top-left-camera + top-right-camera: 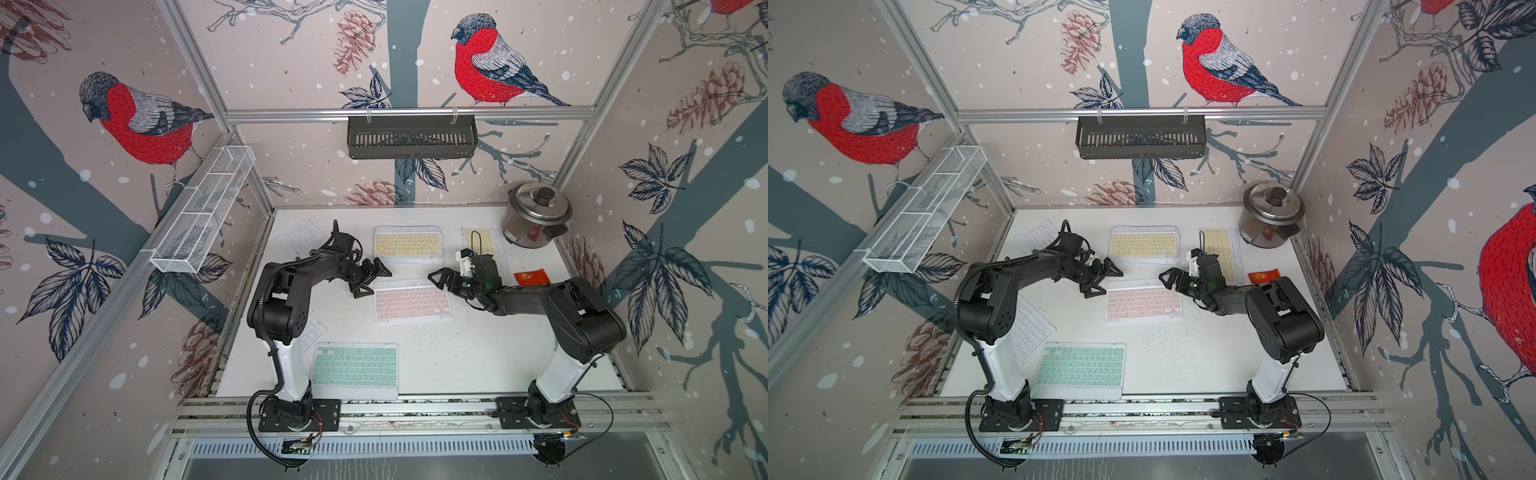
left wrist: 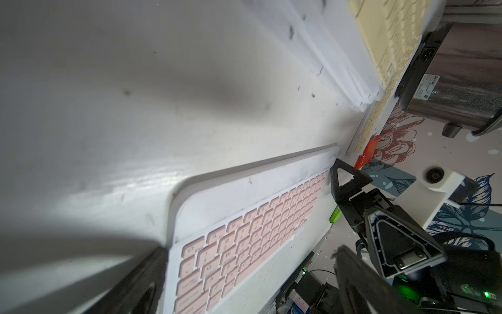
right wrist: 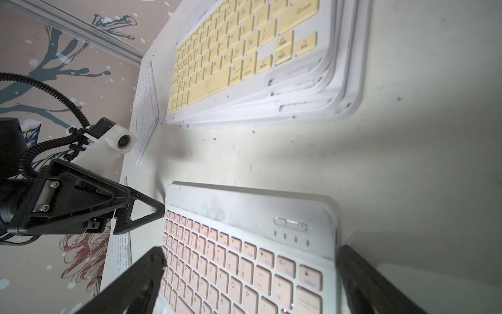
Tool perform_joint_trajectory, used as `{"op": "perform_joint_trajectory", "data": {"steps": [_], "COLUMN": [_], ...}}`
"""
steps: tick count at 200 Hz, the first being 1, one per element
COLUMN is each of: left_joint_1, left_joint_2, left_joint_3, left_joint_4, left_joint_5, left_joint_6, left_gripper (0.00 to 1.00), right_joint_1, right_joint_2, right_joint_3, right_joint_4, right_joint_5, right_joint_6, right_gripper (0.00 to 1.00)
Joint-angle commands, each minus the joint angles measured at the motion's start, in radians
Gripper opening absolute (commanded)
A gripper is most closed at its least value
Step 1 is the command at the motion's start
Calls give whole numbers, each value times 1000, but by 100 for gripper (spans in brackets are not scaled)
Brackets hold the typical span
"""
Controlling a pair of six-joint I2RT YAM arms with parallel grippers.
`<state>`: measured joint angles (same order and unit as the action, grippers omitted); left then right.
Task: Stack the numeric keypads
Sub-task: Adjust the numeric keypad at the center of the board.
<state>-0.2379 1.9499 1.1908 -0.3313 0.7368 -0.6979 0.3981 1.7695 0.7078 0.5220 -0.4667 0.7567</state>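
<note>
- Keypads lie spread over the counter (image 1: 457,361); the pink keypad (image 1: 411,300) lies flat in the middle, just in front of the yellow-topped stack (image 1: 408,244); a second yellow keypad (image 1: 488,245) lies beyond the right arm, the mint keypad (image 1: 354,370) near the front edge, a white keypad (image 1: 299,239) at the far left
- left gripper (image 1: 374,282) hangs at the pink keypad's left end, jaws spread wide and empty; right gripper (image 1: 438,280) at its right end, likewise spread, gripping nothing
- handling, by my judgement: thin, stiff, light; smooth plastic frame probably slippery; keycaps give under pressure, so the bare frame margin is the place to pinch
- lying flush, it leaves little to get under; a short end, levered up by one finger, looks the best hold; support at both ends would keep it level
- stack layers sit slightly fanned; a careless set-down could push them further askew
</note>
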Motion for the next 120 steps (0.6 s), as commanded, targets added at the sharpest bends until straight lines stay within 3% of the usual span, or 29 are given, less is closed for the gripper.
{"op": "perform_joint_trajectory", "data": {"steps": [1,61,120], "left_joint_1": [-14,39,42], "left_joint_2": [47,51,39], "left_joint_3": [37,19,-12], "left_joint_4": [5,-37,-29], "left_joint_5": [-77,-106,-103], "left_joint_6": [24,87,93], "left_gripper": [96,96,96], "right_joint_1": [2,-21,-51], "right_joint_2": [26,-5,92], "right_joint_3": [21,55,121], "right_joint_4": [-136,-326,-326], "right_joint_5": [-148,-50,-80], "right_joint_6": [64,-81,-150], "right_gripper": [100,100,100]}}
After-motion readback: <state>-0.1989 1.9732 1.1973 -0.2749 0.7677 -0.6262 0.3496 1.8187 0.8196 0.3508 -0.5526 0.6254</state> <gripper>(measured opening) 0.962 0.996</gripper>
